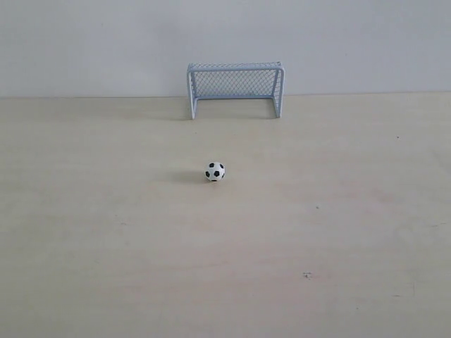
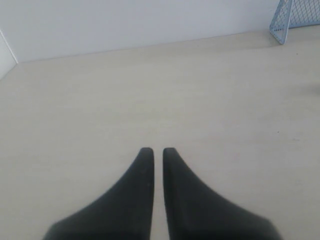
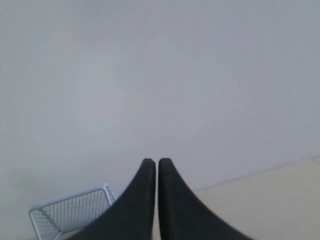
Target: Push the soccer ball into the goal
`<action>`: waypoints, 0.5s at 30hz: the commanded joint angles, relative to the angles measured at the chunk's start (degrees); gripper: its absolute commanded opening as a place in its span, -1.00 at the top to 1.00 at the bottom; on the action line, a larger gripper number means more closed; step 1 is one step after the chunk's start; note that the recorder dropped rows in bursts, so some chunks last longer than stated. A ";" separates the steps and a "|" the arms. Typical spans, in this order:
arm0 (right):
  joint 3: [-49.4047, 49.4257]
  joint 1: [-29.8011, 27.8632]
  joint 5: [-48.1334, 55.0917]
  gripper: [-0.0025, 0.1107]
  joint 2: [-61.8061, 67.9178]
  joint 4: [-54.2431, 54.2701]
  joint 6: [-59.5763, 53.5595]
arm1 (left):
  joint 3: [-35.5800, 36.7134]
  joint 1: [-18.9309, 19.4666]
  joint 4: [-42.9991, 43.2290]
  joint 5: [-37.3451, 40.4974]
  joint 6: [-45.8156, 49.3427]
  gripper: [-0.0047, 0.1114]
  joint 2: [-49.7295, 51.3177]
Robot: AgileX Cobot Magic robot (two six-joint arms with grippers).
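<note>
Tabletop of pale wood (image 1: 106, 246) carries a tiny white soccer ball with black pentagon patches (image 1: 215, 171), which sits in the open, well apart from the miniature goal of pale blue-white frame and fine mesh netting (image 1: 235, 83). The goal stands at the table's far edge against a plain white wall (image 1: 84, 42), mouth toward the ball. The left gripper (image 2: 158, 150) has its dark jaws drawn almost together, a thin slit between them, gripping nothing, over bare table. The right gripper (image 3: 157, 161) is likewise closed to a slit, empty, facing the wall.
</note>
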 commanded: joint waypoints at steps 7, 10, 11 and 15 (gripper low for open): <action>0.27 0.18 -3.83 0.96 -0.28 -4.90 -4.63 | -0.24 -0.45 0.03 -0.19 -0.53 0.81 0.31; -1.48 0.18 -3.52 0.96 -0.28 -10.31 -4.47 | -0.24 -0.45 0.03 -0.19 -0.53 0.81 0.31; -2.71 0.18 -2.86 0.96 -0.28 -10.44 -4.20 | -0.24 -0.45 0.03 -0.19 -0.53 0.81 0.31; -8.08 0.18 2.47 0.96 -0.28 -10.43 -4.69 | -0.24 -0.45 0.03 -0.19 -0.53 0.81 0.31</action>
